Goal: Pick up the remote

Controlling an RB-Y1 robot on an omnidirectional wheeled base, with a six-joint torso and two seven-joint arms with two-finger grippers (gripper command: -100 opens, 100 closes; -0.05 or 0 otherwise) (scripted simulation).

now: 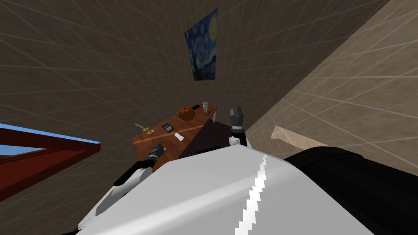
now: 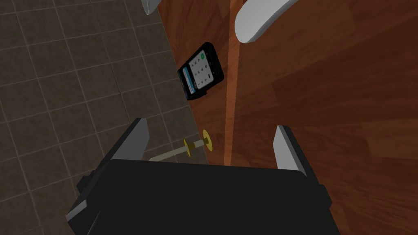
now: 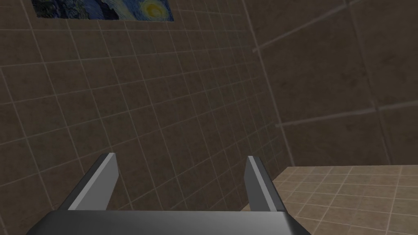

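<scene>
The remote is a black slab with a grey keypad, lying flat on the brown wooden table close to its wall-side edge; the head view shows the remote mid-table. My left gripper hovers above the table's near end with its fingers open and nothing between them, the remote a short way ahead of the fingertips. In the head view the left gripper sits at the table's near corner. My right gripper is raised beside the table's far end, open and empty, as the right wrist view confirms.
A yellow candle holder with a pale stick lies at the table edge near my left fingers. A white object rests past the remote. A pumpkin and a white vase stand at the far end. A tiled wall backs the table.
</scene>
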